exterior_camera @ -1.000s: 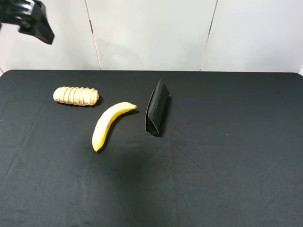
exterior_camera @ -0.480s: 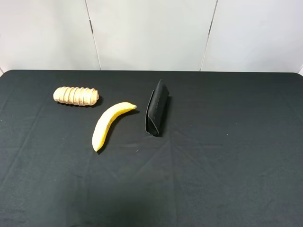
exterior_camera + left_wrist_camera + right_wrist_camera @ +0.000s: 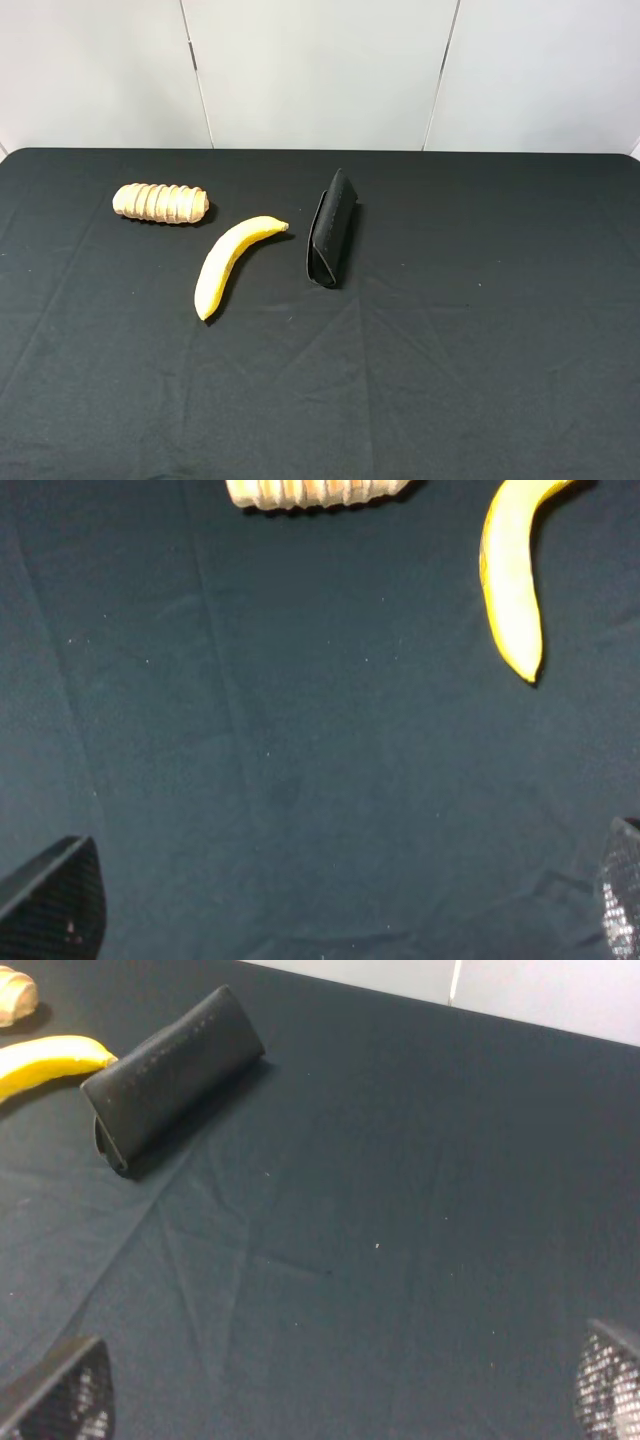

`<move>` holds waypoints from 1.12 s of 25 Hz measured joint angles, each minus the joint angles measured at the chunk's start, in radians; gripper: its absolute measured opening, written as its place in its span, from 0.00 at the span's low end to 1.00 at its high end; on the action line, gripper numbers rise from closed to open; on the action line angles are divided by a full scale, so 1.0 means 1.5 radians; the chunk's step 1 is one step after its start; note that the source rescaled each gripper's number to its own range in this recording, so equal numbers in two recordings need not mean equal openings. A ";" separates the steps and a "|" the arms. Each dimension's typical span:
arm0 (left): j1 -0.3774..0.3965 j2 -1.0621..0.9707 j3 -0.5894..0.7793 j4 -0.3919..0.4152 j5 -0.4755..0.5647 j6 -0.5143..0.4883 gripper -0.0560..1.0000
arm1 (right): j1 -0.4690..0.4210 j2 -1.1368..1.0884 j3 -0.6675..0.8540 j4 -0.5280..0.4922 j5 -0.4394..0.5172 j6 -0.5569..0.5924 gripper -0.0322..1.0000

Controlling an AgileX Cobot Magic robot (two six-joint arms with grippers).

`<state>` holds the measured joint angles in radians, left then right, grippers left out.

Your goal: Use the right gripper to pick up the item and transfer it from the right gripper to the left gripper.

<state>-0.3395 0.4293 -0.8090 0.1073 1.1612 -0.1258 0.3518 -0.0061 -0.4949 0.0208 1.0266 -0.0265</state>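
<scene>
The item, a tan ridged loaf (image 3: 161, 203), lies on the black table at the far left. It also shows at the edge of the left wrist view (image 3: 318, 491) and as a sliver in the right wrist view (image 3: 15, 995). Neither arm shows in the exterior view. My left gripper (image 3: 340, 905) is open and empty above bare cloth, well short of the loaf; only its fingertips (image 3: 55, 900) show. My right gripper (image 3: 340, 1390) is open and empty above bare cloth right of the black case; its fingertips (image 3: 60, 1400) show at the corners.
A yellow banana (image 3: 228, 264) lies right of the loaf, also in the left wrist view (image 3: 512, 580). A black folded case (image 3: 331, 229) lies mid-table, also in the right wrist view (image 3: 170, 1075). The black cloth (image 3: 480, 330) covers the table up to a white wall.
A black arm end seen at the top left of the exterior view one second ago has left the view. The loaf, banana and case have not moved.
</scene>
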 joint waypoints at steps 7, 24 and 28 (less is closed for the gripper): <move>0.000 -0.206 0.116 -0.002 0.000 0.013 0.97 | 0.000 0.000 0.000 0.001 0.000 0.000 1.00; 0.000 -0.290 0.211 -0.017 -0.064 0.078 0.95 | 0.000 0.000 0.000 0.002 0.000 0.000 1.00; 0.006 -0.290 0.211 -0.018 -0.065 0.084 0.95 | 0.000 0.000 0.000 0.002 0.000 0.000 1.00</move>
<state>-0.3311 -0.0053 -0.4930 0.0807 1.0636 0.0000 0.3518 -0.0061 -0.4949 0.0237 1.0266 -0.0265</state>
